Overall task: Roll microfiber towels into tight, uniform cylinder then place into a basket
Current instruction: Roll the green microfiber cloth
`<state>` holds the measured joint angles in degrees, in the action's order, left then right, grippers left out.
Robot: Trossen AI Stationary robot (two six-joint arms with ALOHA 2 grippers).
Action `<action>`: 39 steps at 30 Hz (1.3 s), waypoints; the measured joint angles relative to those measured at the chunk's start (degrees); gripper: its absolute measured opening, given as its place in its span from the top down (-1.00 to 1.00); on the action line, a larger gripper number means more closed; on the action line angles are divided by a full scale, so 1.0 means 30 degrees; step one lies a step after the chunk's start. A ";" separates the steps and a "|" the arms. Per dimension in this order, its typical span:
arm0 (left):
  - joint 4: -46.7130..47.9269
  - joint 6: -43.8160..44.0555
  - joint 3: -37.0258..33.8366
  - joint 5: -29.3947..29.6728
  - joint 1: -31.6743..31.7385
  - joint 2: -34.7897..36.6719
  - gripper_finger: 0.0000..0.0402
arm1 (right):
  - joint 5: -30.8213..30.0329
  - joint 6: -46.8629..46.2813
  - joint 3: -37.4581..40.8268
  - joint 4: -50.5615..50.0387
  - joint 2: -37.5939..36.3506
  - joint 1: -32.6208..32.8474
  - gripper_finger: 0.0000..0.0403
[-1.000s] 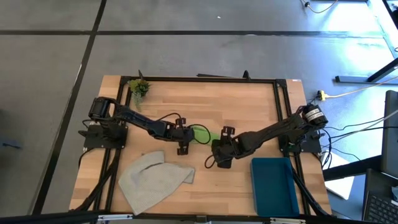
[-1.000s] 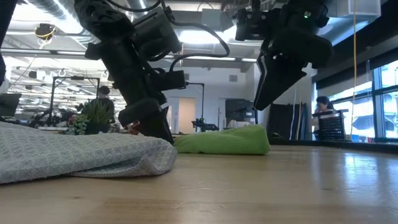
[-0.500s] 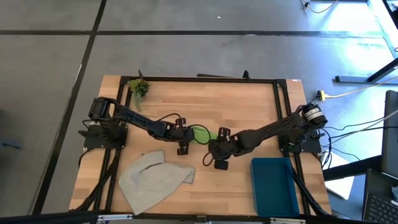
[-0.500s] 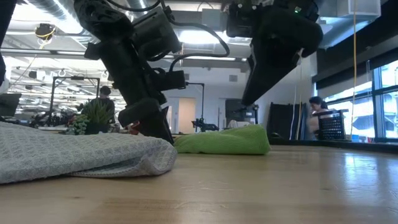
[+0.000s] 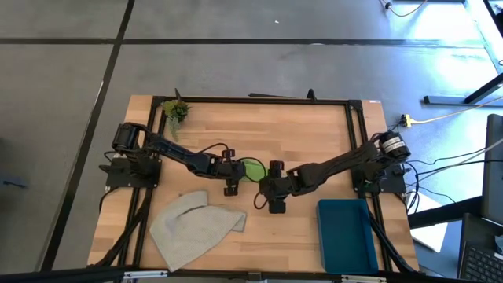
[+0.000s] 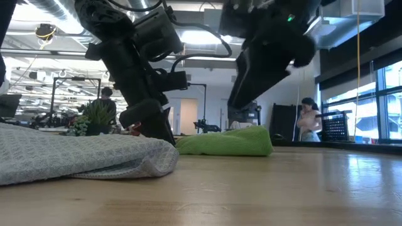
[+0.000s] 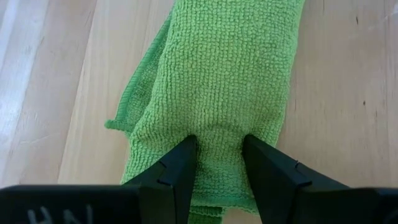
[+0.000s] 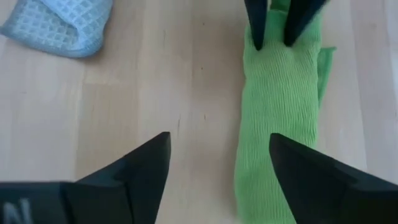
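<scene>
- Compared with a second earlier, we see the right gripper shifted leftward toward frame centre in the high view, its fingers now spread wide and empty.
- The green towel lies folded in a strip at table centre, just upper left of that gripper.
- The left gripper pinches the strip's end.
- The grey towel lies lower left; the basket lower right.

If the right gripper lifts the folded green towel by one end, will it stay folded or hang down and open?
The green towel is soft terry cloth, so it will probably sag. A loose edge sticks out along its side, so it may unfold. The left gripper pinches its far end; the open right gripper is not yet around it.
</scene>
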<state>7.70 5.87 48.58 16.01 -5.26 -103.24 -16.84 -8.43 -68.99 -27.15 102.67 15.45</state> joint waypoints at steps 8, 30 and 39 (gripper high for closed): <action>-0.0001 0.0007 -0.0007 -0.0006 0.0000 0.0000 0.34 | -0.0229 0.0389 0.0007 0.0294 0.1491 -0.1277 -0.34; -0.0007 0.0000 -0.0007 -0.0014 -0.0007 0.0000 0.34 | 0.4035 -0.0079 -0.0015 0.1399 0.2977 -0.5214 -0.34; -0.0022 0.0000 -0.0007 -0.0014 0.0000 0.0000 0.34 | 0.5782 -0.0355 -0.0073 0.1580 0.3619 -0.5630 -0.32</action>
<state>7.64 5.87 48.56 15.97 -5.26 -103.24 0.51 -9.49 -69.21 -22.41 113.53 -1.44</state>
